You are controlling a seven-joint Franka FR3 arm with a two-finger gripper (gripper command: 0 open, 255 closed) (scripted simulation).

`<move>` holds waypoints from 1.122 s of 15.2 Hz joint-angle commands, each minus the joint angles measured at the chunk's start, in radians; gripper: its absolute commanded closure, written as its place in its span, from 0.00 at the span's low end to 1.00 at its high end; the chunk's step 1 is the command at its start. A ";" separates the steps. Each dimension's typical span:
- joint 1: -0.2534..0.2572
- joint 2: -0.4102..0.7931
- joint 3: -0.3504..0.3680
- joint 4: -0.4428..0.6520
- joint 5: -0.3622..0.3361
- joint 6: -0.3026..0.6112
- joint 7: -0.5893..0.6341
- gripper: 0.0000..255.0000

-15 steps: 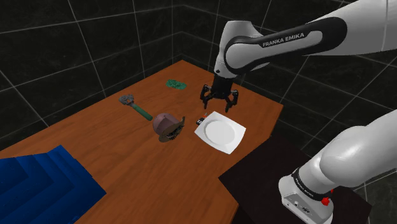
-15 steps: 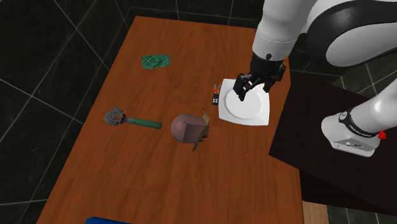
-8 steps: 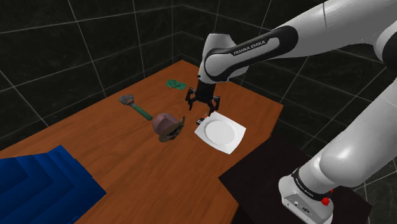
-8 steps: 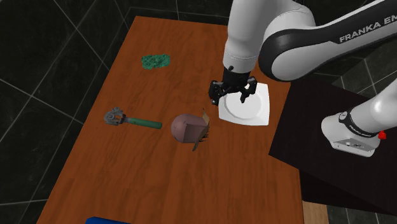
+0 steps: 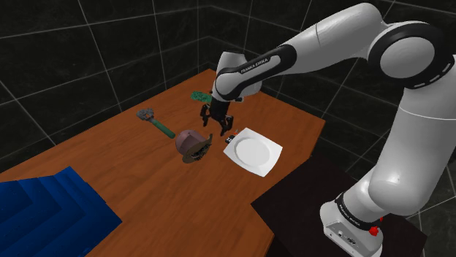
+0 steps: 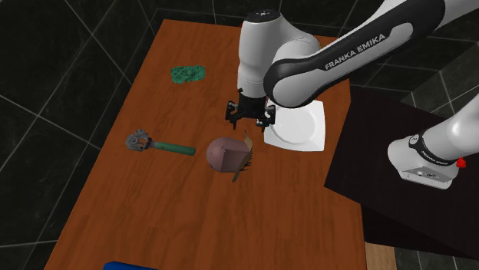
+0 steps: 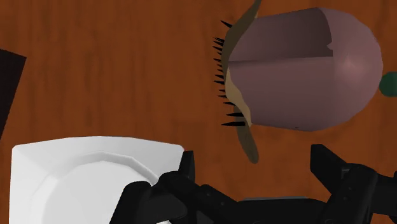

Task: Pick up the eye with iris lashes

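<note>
Find the white square plate (image 5: 252,152) on the wooden table (image 5: 146,186), close to the table edge that borders the dark stand (image 5: 307,197). Note bare white surface across its shallow well. Note a small black item (image 5: 229,139) touching the plate corner nearest the eye.

Find the eye (image 5: 191,142), a mauve dome with a tan rim and short black lashes, lying on the table just beside the plate and apart from it. Locate the gripper (image 5: 218,128) hovering above the gap between eye and plate, over the small black item and clear of the eye. In the wrist view, see the eye (image 7: 299,70) ahead of the fingers (image 7: 188,167), lashes turned toward the plate (image 7: 95,172), not between them. Read the fingers as spread wide apart, clasping nothing.

Around the eye, find the green-handled tool (image 5: 156,122) with its handle end right next to it, and open wood toward the blue stepped block (image 5: 51,208), well apart from it. Find a green patch (image 5: 201,96) near the far table edge, beyond the gripper.
</note>
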 commanded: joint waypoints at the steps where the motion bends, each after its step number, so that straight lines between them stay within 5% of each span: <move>1: 0.007 0.033 -0.005 0.022 -0.003 0.015 0.020 0.00; 9: 0.014 0.096 -0.011 0.014 -0.009 0.083 0.009 0.00; 10: 0.014 0.097 -0.011 0.015 -0.009 0.083 0.009 1.00; 17: 0.015 0.096 -0.011 0.015 -0.009 0.083 0.009 1.00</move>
